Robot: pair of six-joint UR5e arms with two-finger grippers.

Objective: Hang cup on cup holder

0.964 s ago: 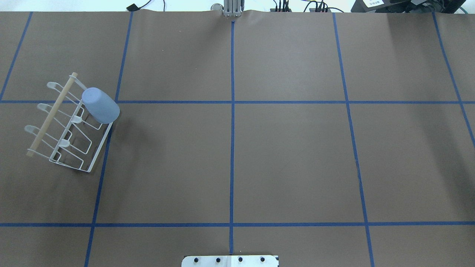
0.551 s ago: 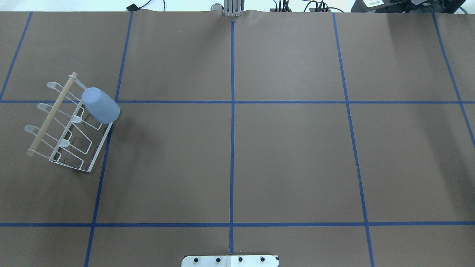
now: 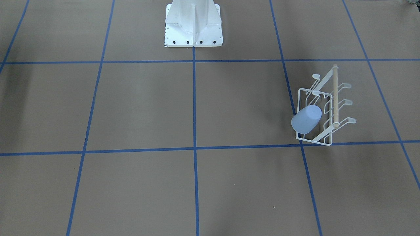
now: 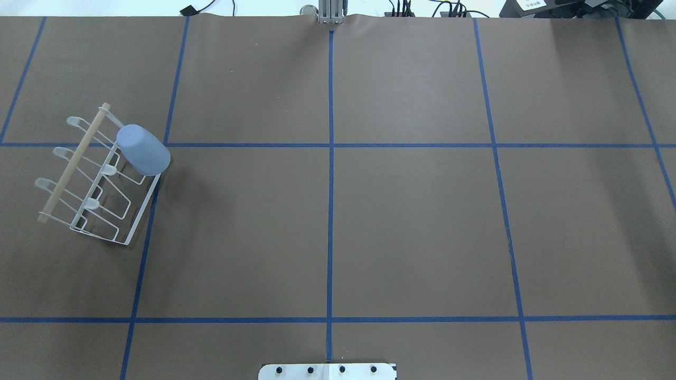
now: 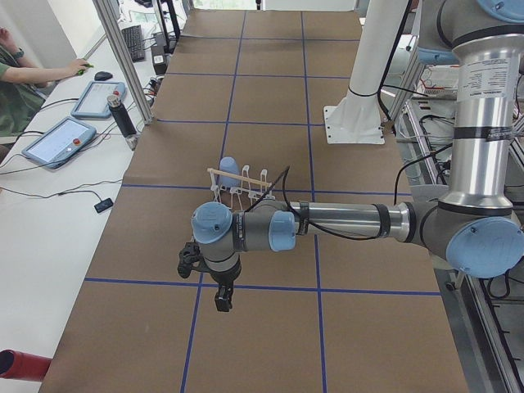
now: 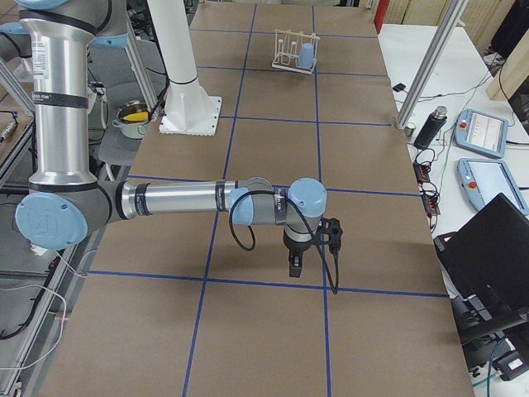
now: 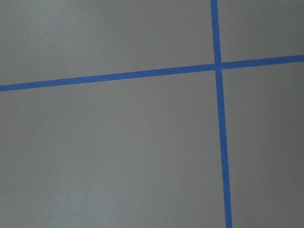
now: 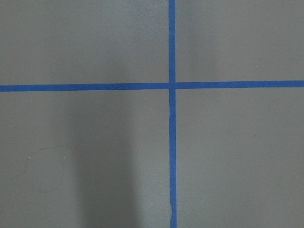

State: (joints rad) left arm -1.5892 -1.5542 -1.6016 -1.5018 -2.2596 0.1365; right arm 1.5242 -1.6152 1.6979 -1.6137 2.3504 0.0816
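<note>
Pale blue-grey plastic, the cup (image 4: 142,150) is seen tilted, mouth-down over an end prong of the cup holder (image 4: 74,162) on the bench (image 4: 369,211). The hanging is judged done, and no further move seems called for. Whether the left tool (image 5: 223,299) and right tool (image 6: 296,265) are apart or together cannot be told.

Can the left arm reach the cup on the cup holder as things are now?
Probably yes. The cup sits upside down at an outer corner of the cup holder, with its outward side uncovered. The left gripper hangs apart from it, with nothing seen between them.
</note>
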